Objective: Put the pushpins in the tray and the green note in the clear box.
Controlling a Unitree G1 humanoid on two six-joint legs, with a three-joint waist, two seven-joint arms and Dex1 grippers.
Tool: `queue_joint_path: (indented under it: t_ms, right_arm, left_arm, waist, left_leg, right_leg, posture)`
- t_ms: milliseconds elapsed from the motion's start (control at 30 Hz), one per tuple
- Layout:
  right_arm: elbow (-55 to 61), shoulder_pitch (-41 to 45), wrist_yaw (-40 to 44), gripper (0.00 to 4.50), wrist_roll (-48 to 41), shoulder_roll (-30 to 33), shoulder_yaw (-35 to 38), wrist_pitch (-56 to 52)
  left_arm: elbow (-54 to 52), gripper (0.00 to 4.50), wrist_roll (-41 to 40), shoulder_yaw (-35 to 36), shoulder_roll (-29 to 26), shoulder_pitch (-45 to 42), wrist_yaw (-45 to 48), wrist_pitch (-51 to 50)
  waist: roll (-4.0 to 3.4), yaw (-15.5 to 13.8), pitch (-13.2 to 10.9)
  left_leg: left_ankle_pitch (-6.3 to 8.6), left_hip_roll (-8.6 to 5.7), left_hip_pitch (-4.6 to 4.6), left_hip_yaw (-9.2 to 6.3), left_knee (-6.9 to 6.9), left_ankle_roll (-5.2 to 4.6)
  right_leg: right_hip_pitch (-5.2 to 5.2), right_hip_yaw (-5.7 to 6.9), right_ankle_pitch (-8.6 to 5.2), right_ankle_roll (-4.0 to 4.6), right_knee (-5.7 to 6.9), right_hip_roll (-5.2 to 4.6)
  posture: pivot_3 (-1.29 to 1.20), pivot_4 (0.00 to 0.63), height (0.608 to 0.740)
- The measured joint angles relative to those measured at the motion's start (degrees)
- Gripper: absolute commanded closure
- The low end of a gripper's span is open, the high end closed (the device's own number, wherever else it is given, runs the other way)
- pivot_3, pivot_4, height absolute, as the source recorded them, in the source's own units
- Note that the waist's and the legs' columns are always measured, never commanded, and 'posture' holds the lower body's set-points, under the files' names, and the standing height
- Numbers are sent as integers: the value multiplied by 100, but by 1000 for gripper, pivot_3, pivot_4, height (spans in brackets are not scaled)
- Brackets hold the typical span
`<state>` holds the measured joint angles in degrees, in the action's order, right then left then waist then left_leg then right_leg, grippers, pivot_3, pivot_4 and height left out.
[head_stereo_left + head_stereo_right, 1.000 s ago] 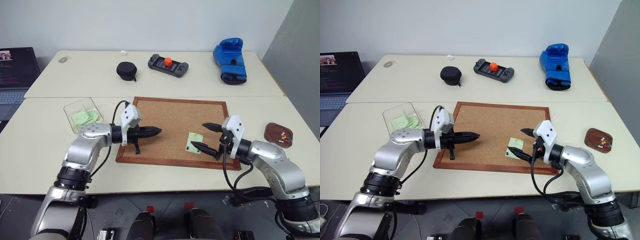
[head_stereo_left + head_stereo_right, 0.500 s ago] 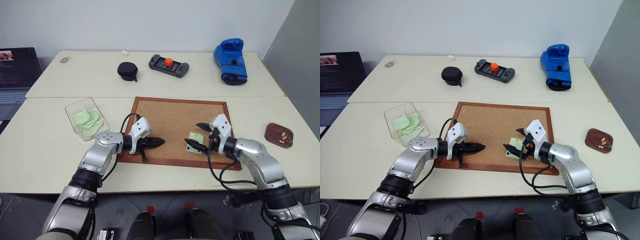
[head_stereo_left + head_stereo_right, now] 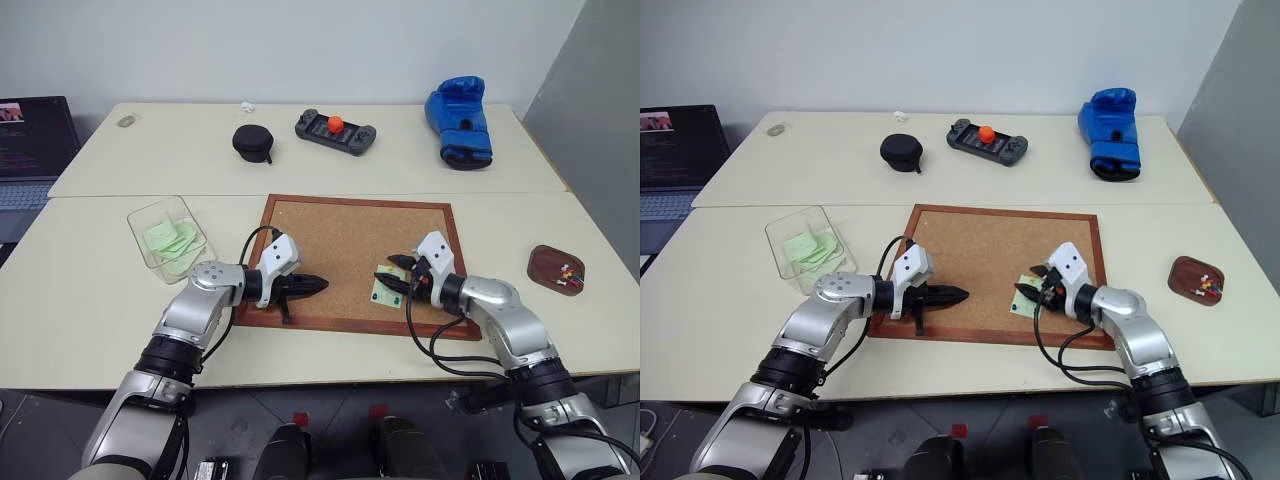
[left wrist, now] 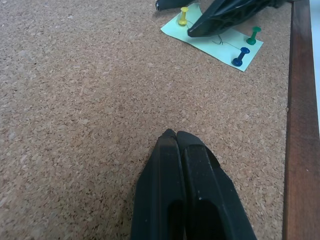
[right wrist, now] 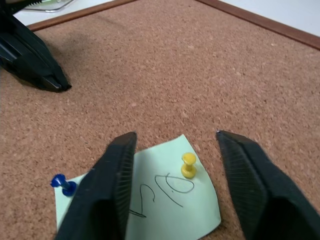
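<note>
Right end effector [image 5: 175,150] fingers apart, straddling yellow pushpin [image 5: 188,164] on green note [image 5: 165,195] pinned to cork board [image 3: 340,235]. Left end effector [image 4: 175,137] pressed together over the board. Tray [image 3: 556,270] at table's right, clear box [image 3: 165,236] left.

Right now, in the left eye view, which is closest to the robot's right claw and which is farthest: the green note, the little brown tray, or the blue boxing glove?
1. The green note: on the cork board, right at the right claw.
2. The tray: out on the table, on the robot's right.
3. The blue boxing glove: far back, on the other table.
</note>
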<state>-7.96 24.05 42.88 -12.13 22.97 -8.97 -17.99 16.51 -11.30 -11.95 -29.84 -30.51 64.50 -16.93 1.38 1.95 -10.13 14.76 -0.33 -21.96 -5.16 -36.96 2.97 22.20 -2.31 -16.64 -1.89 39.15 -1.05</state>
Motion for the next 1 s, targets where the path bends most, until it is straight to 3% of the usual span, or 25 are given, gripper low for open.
queue_joint_path:
  t_ms: [300, 633, 1000]
  right_arm:
    - [-138, 42, -5, 4474, 92, -1, 2, 146]
    - [-205, 47, 81, 4474, 289, -4, -14, 445]
    - [183, 12, 300, 4474, -453, -97, 374, -149]
  left_arm:
    - [-13, 4500, 24, 1, -1, -12, -1, -15]
    - [-10, 4500, 71, -8, 2, -39, 6, -22]
    - [-11, 4500, 148, -76, 2, -99, -9, -53]
  waist:
    - [0, -1, 0]
    - [0, -1, 0]
    - [0, -6, 0]
  left_leg:
    - [0, 0, 0, 0, 0, 0]
    - [0, 0, 0, 2, -2, 0]
    - [0, 0, 3, -1, -3, 0]
  right_leg:
    - [0, 0, 0, 0, 0, 0]
    - [0, -1, 1, -1, 1, 0]
    - [-5, -1, 1, -2, 1, -1]
  posture:
    - [0, 150, 740]
    - [0, 150, 740]
    - [0, 150, 740]
